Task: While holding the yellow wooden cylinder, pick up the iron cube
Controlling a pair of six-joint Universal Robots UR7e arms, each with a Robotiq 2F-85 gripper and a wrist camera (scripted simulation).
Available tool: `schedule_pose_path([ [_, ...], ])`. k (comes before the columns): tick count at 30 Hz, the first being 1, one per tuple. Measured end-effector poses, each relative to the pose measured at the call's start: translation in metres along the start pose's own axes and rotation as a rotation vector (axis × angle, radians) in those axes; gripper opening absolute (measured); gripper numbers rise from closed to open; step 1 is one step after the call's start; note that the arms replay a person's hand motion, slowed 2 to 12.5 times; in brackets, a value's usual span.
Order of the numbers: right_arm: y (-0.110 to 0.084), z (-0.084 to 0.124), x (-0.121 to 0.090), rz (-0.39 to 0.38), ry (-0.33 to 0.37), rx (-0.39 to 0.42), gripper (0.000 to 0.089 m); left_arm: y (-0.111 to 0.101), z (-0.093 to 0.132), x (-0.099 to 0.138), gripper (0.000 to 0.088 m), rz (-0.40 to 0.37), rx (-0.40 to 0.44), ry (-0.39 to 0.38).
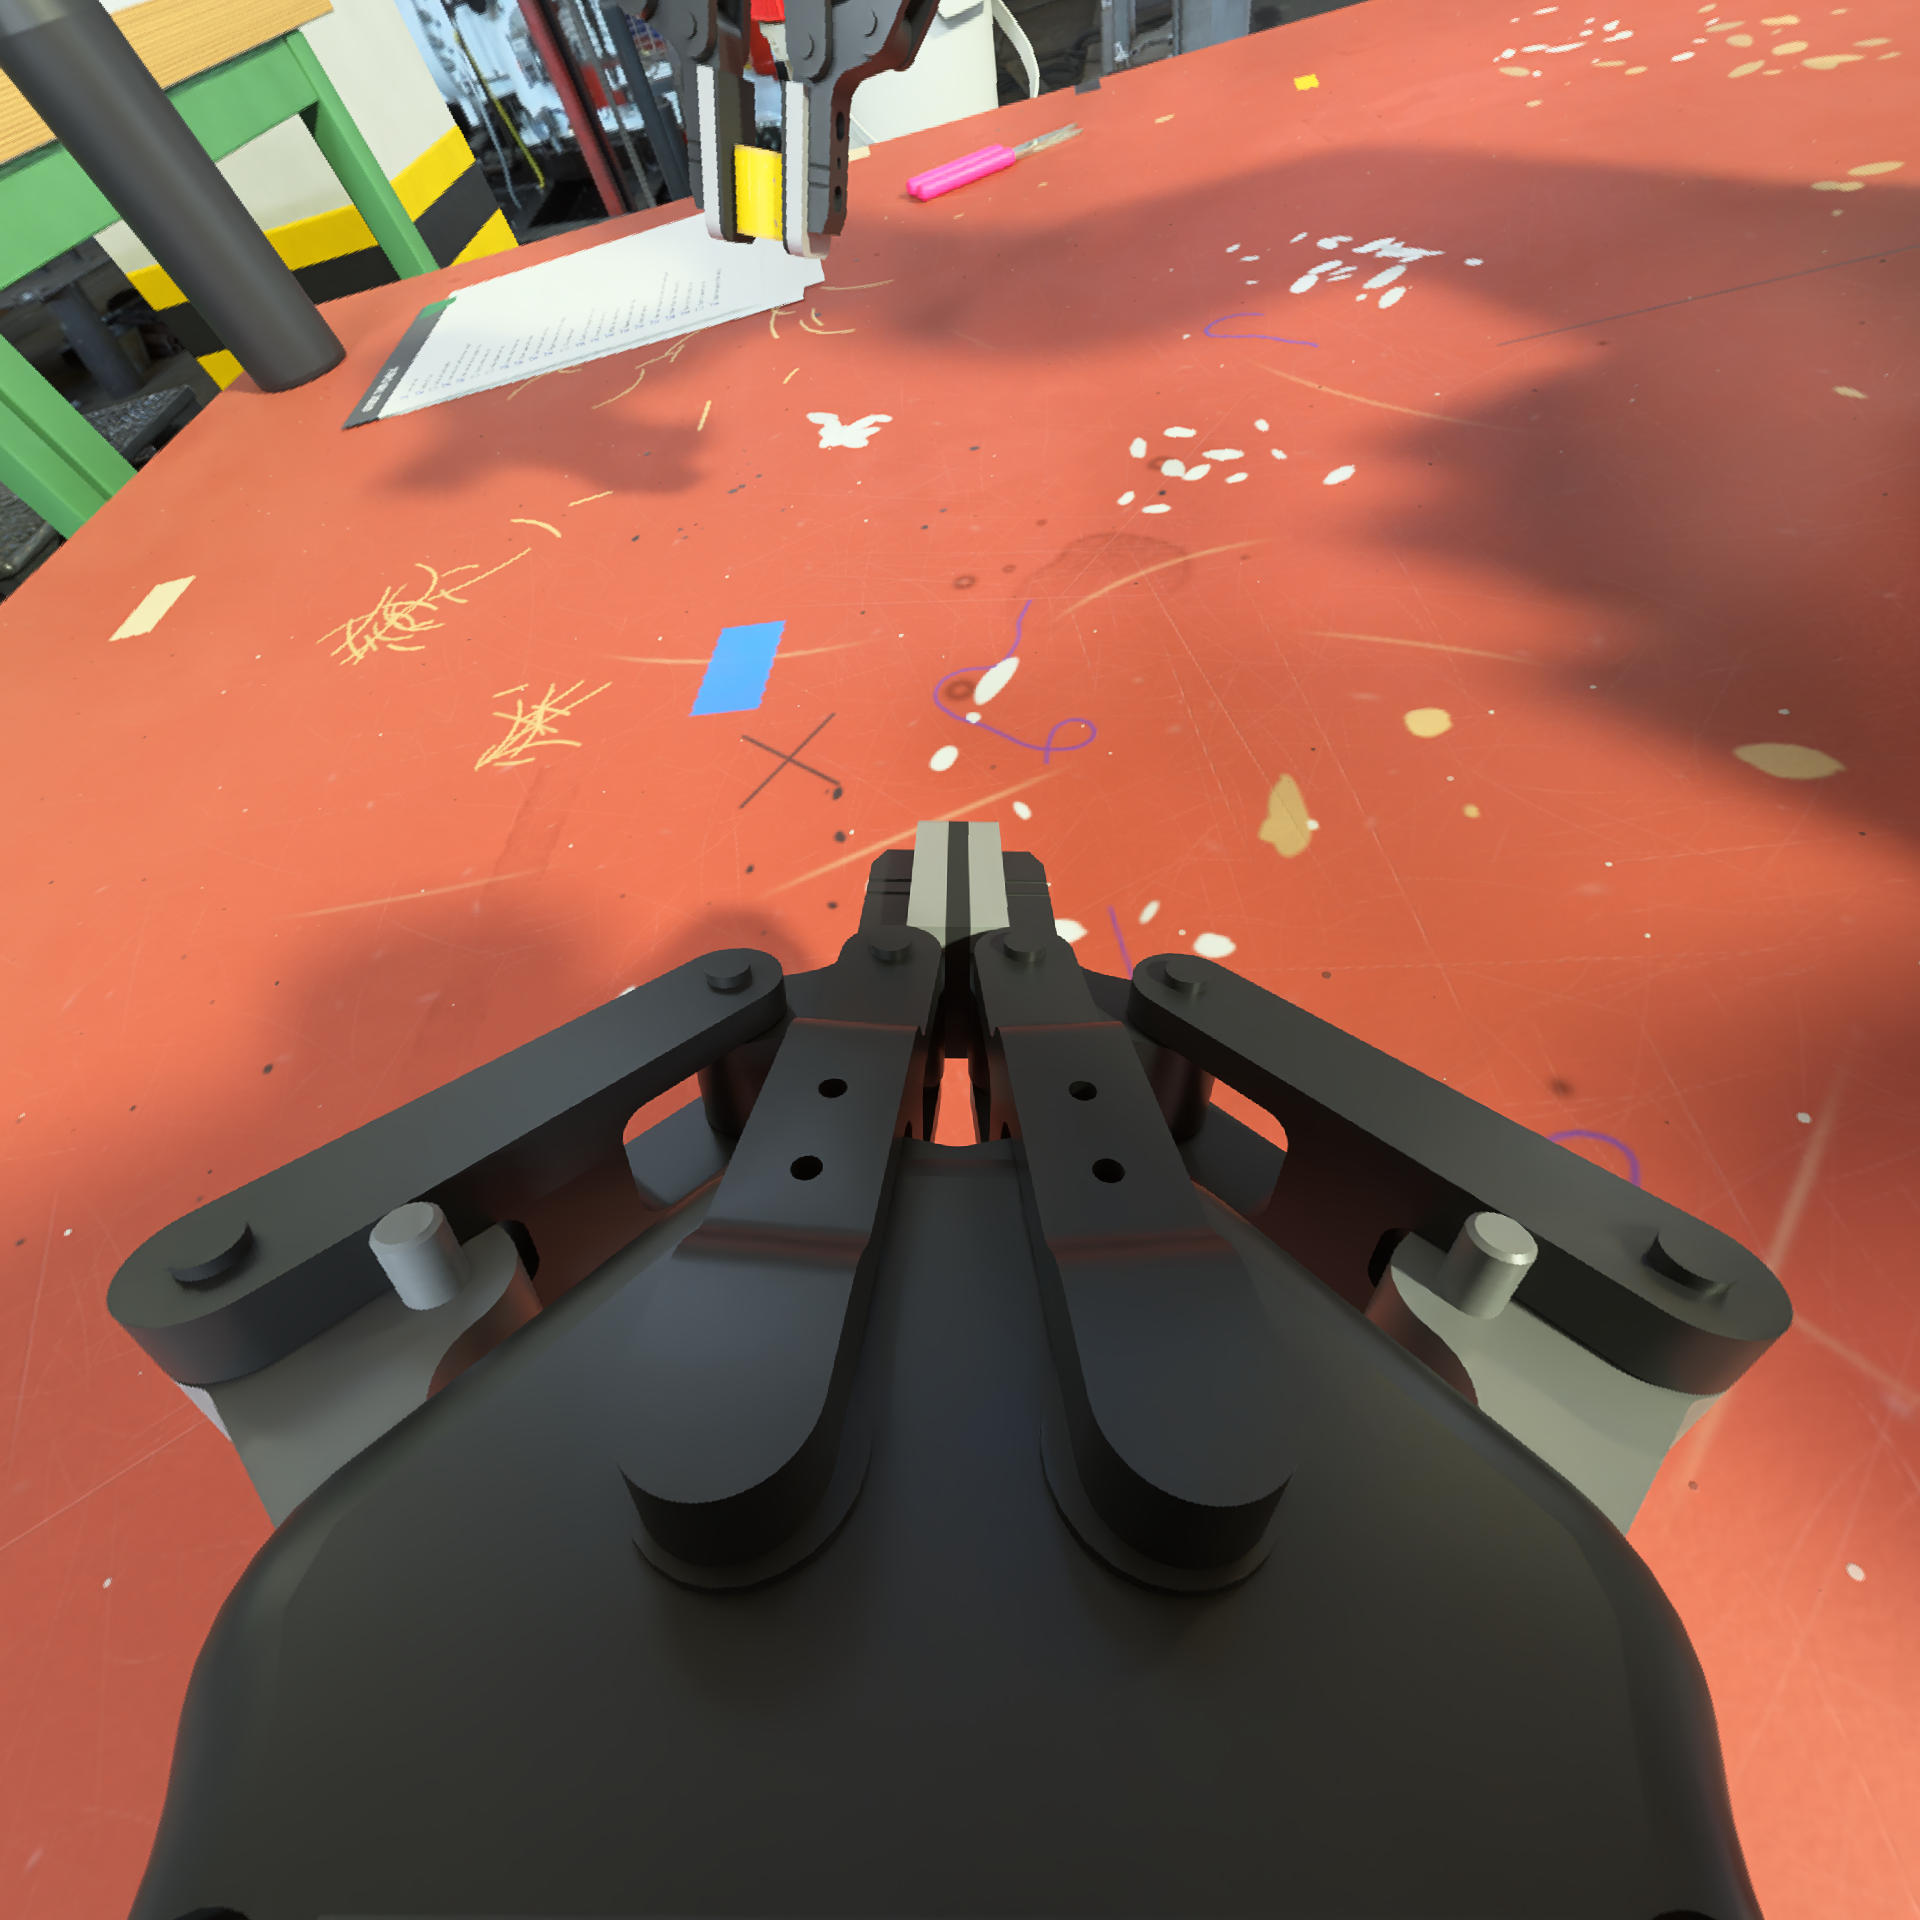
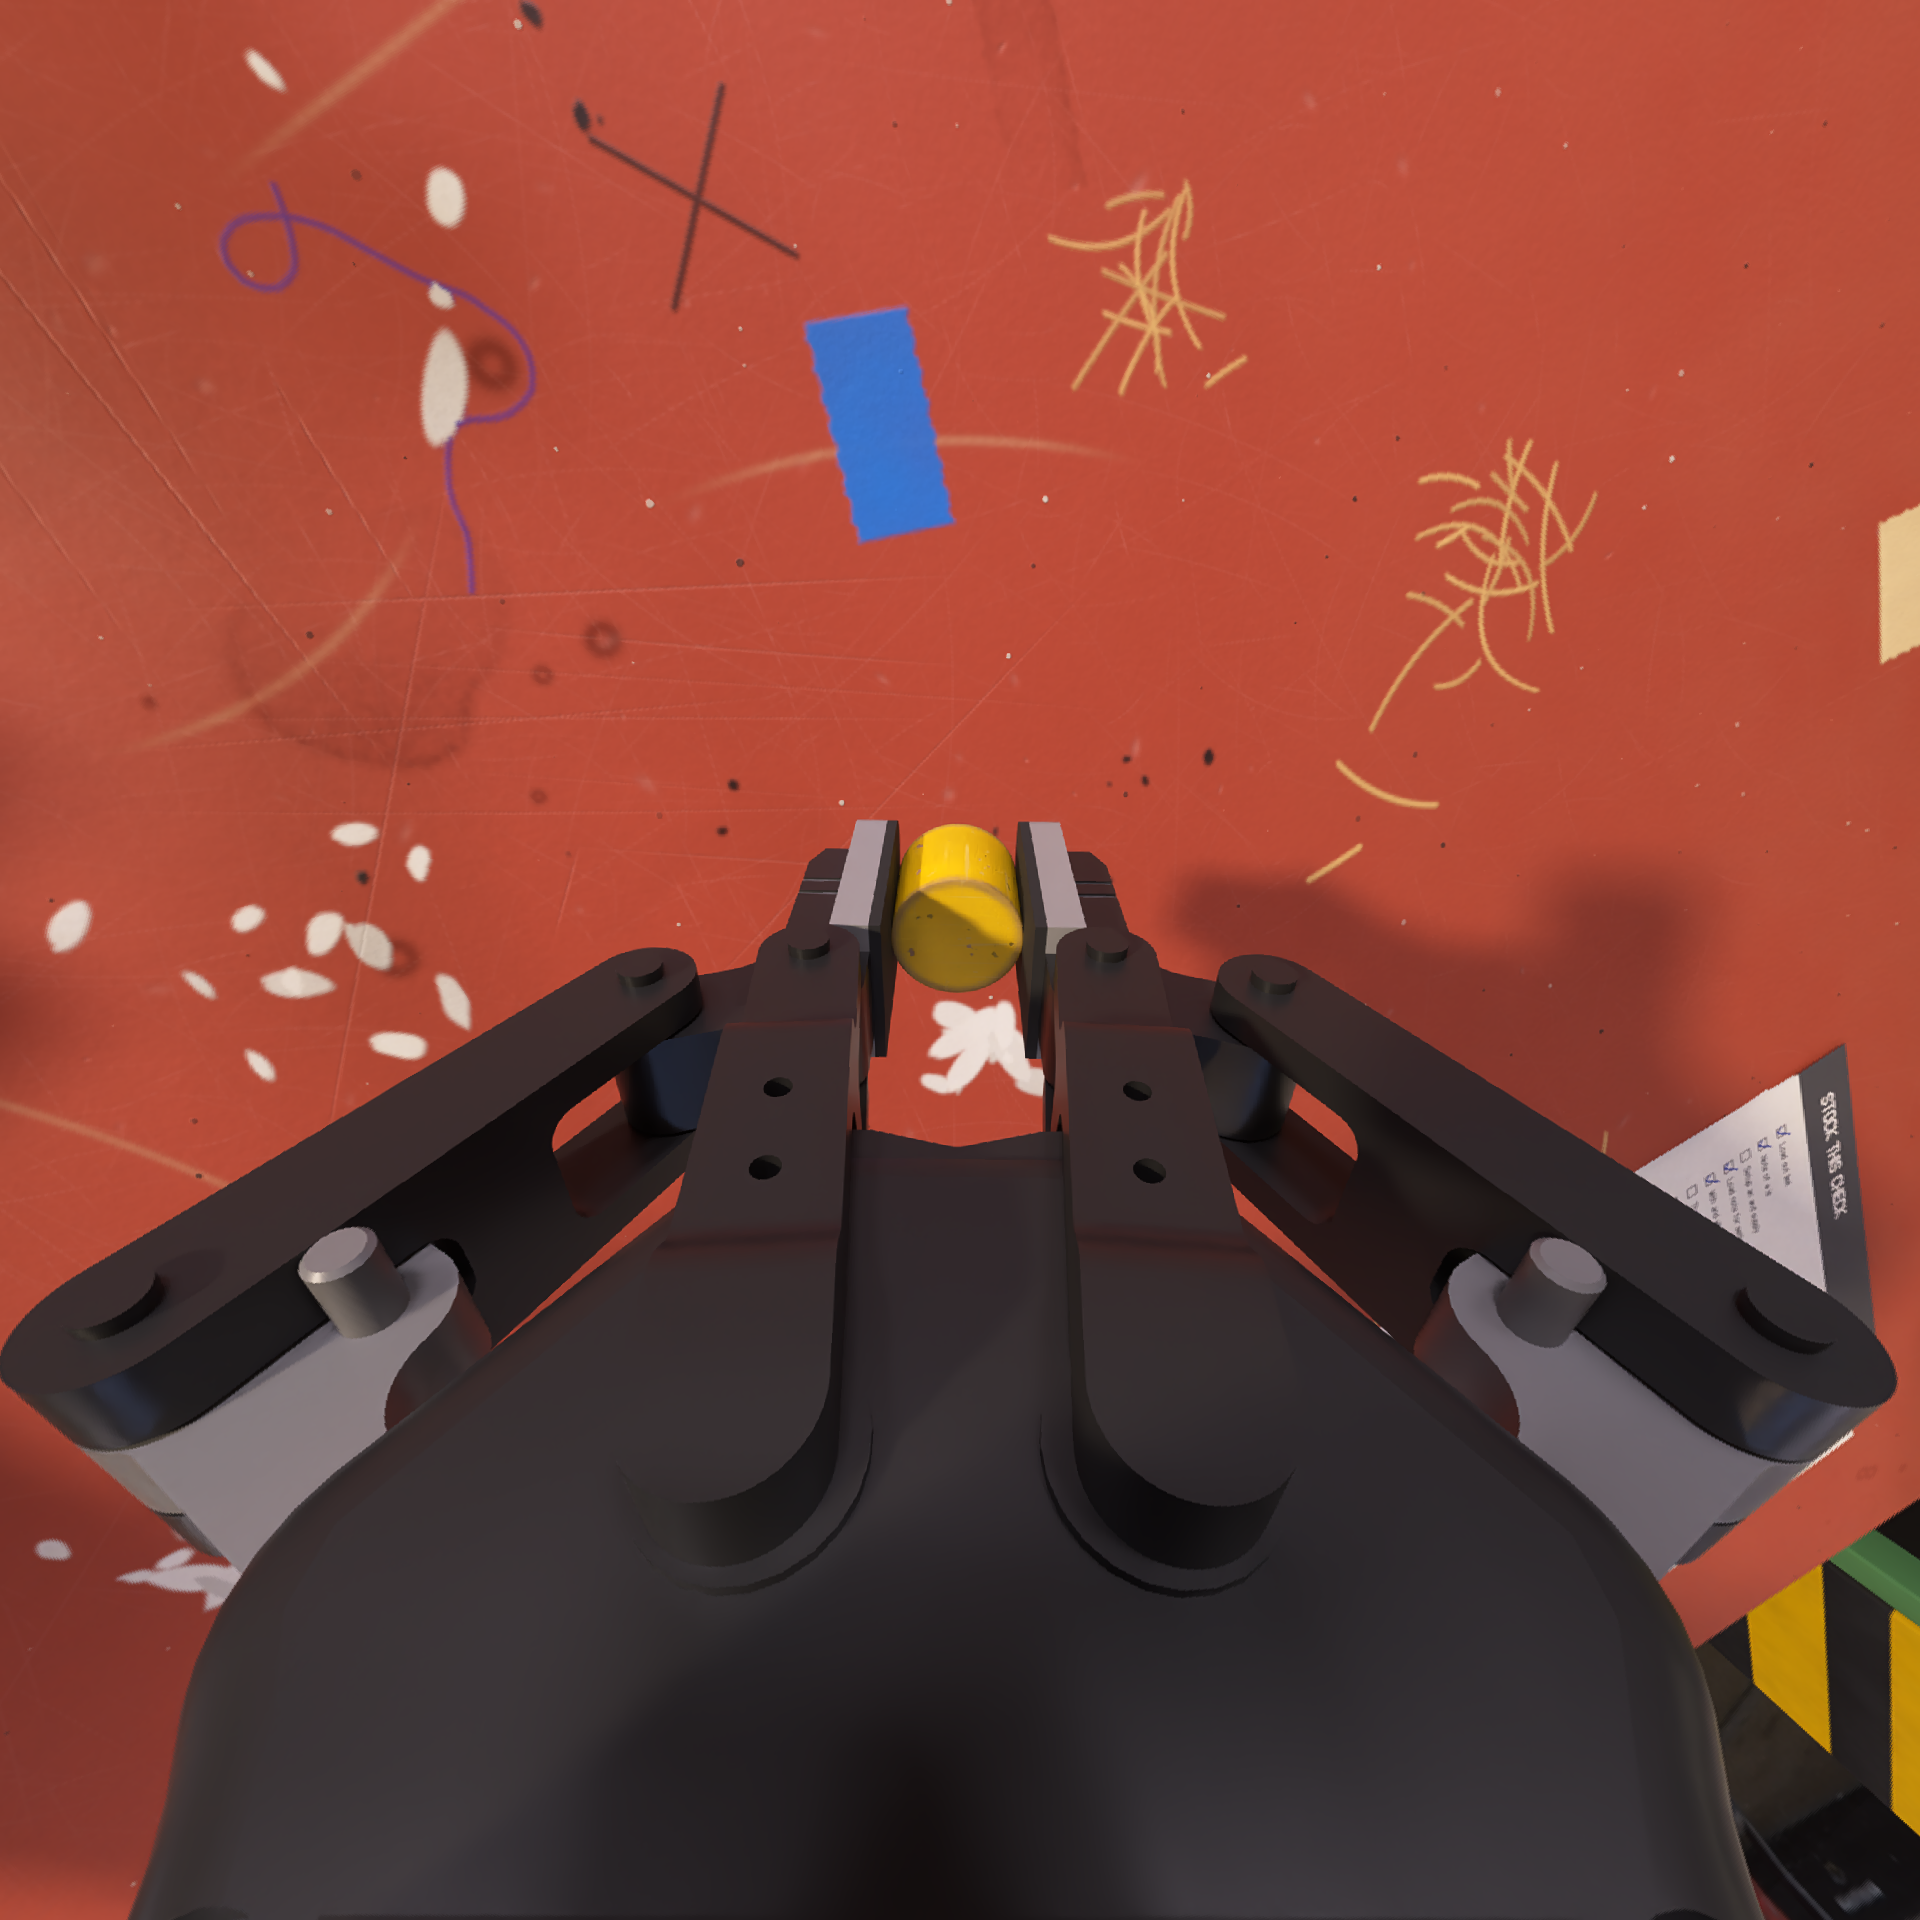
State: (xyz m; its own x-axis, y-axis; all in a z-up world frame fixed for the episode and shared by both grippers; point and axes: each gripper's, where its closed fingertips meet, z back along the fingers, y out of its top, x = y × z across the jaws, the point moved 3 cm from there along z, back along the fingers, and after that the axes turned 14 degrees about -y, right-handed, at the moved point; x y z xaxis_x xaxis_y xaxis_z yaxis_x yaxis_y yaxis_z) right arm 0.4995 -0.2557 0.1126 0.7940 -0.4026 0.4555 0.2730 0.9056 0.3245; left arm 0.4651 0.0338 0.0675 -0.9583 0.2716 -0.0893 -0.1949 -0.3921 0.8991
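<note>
My right gripper [image 2: 956, 862] is shut on the yellow wooden cylinder [image 2: 956, 914], held between the two grey pads above the red table. In the left wrist view the right gripper [image 1: 764, 223] shows far off at the top, with the yellow cylinder [image 1: 756, 190] between its fingers, just above a sheet of paper. My left gripper [image 1: 958, 847] is shut with its pads together and nothing between them, low over the red table. No iron cube shows in either view.
A white printed sheet [image 1: 582, 322] lies at the table's far left, beside a dark post [image 1: 197, 208]; the sheet's corner also shows in the right wrist view [image 2: 1766, 1174]. A pink-handled tool [image 1: 966, 169] lies at the back. A blue tape patch [image 1: 740, 667] [image 2: 881, 424] marks the table. A green bench [image 1: 62, 187] stands beyond the left edge.
</note>
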Motion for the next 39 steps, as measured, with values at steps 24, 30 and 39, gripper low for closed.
schedule_pose_path([
  [24,-0.0002,-0.0031,-0.0008,-0.002,0.01,0.009,0.0199,-0.0011,0.0003,-0.0008,0.0,0.005,0.0,0.001],
  [30,0.0007,-0.0032,-0.0018,-0.003,0.017,0.015,0.0199,-0.0012,0.0002,-0.0008,0.0,0.004,-0.001,0.001],
  [39,0.005,-0.0026,-0.0066,-0.003,0.033,0.035,0.0199,-0.0013,0.0002,-0.0008,0.0,0.004,-0.001,0.0],
])
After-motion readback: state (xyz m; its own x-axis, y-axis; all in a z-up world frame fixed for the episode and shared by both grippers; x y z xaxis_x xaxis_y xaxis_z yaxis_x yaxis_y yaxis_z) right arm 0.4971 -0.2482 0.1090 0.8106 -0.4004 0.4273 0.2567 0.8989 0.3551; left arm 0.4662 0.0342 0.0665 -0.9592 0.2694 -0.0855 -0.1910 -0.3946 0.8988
